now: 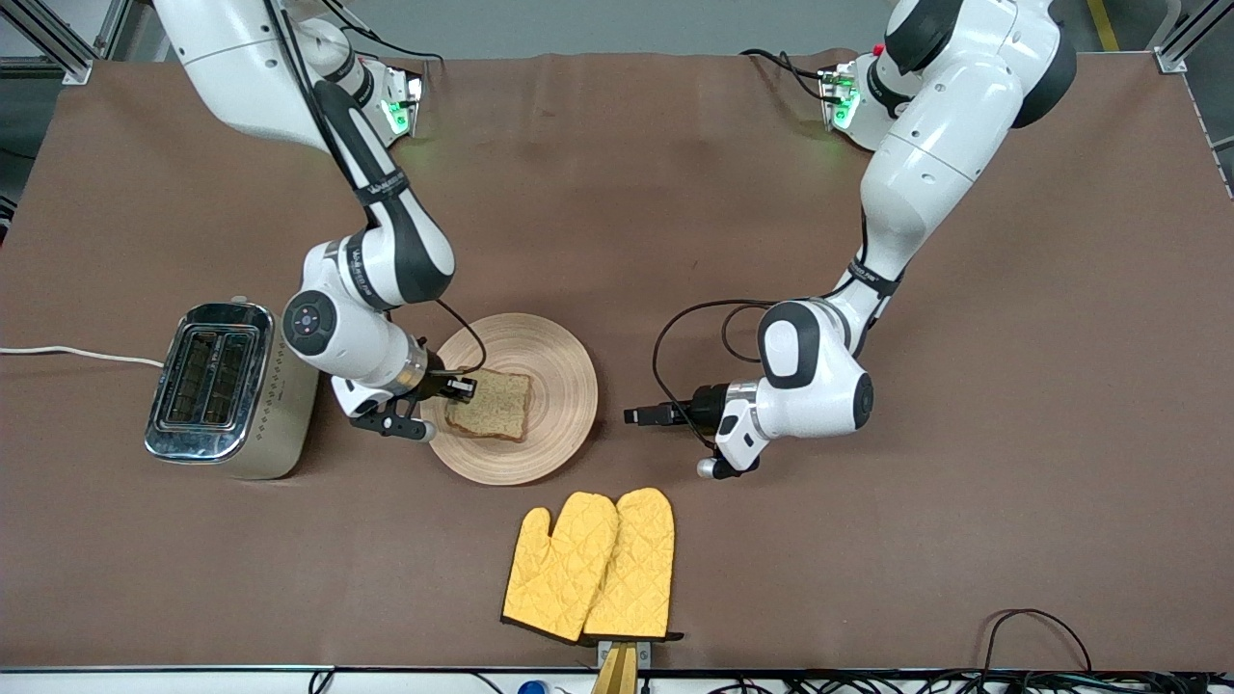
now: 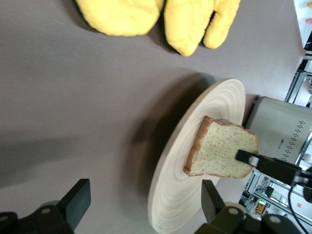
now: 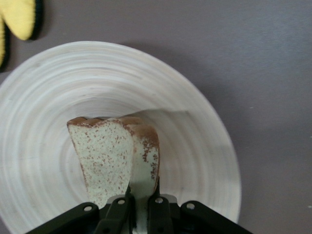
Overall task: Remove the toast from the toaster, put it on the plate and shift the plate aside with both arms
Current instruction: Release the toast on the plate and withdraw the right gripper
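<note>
Front view: brown table [image 1: 617,193] holds everything, largest first. Two white arms come down from the top edge. Right arm [image 1: 386,231] reaches to the plate; left arm [image 1: 906,212] reaches in to mid-table, its gripper just beside the plate.

Chrome toaster [image 1: 229,390] sits at the right arm's end of the table, both slots facing up, white cord running off the edge. Just beside it, toward the left arm's end, is the round wooden plate [image 1: 554,386]. Pair of yellow oven mitts [image 1: 593,564] lies nearer the front camera than the plate, apart from it, overlapping each other.

Toast [image 1: 492,405] is over the plate's toaster-side half, tilted; right wrist view shows one crust edge pinched and the slice [image 3: 105,158] standing up off the plate [image 3: 195,126], with a shadow on the wood next to it. Cannot tell if its lower corner touches the plate.

Right gripper [image 1: 461,386] is over the plate rim nearest the toaster, fingers [image 3: 157,207] closed tight on the toast edge.

Left gripper [image 1: 636,416] hovers over bare table just beside the plate, pointing at it. Left wrist view: fingers [image 2: 78,197] spread wide, nothing between them, with the plate [image 2: 170,195], toast [image 2: 219,153] and mitts [image 2: 161,17] ahead.
</note>
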Motion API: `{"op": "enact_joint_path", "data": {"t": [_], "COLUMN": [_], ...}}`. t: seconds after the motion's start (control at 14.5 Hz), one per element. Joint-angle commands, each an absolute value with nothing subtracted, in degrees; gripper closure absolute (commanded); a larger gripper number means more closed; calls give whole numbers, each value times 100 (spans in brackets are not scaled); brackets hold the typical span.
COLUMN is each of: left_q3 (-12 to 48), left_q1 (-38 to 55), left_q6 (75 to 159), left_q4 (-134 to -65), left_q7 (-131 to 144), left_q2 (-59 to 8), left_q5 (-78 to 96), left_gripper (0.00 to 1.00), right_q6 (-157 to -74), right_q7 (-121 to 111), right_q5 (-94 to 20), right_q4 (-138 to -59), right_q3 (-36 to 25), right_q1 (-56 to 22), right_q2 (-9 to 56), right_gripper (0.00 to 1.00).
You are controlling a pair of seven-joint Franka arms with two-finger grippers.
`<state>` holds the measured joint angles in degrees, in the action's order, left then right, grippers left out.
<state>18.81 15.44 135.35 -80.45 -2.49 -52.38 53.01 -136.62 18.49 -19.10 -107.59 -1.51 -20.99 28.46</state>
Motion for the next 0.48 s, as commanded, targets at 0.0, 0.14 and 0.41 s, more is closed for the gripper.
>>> {"op": "enact_joint_path", "data": {"t": [0.0,0.14,0.41], "left_q3": [1898,1890,1898], "left_q1": [1766,1854,1977], "left_q6": [13632,13632,13798], "left_q4": [-7805,-7805,-7805], "left_q7": [-622,-991,-1423], "left_q2": [-5370,-5440,-5633], "left_q5": [5467,5467,5467], "left_gripper": [0,0,0], "right_q6": [-13685,-13606,-12422], "right_q7": [1688,1731,1382], "right_q5": [-1995,-2004,-1733], "right_q4": [-11276,-11303,-11303], "right_q3": [-79,-88,-141], "right_q1": [-1899,-1872,-1399], "right_q2": [2435,2295,1461], "right_gripper": [50,11,0]}}
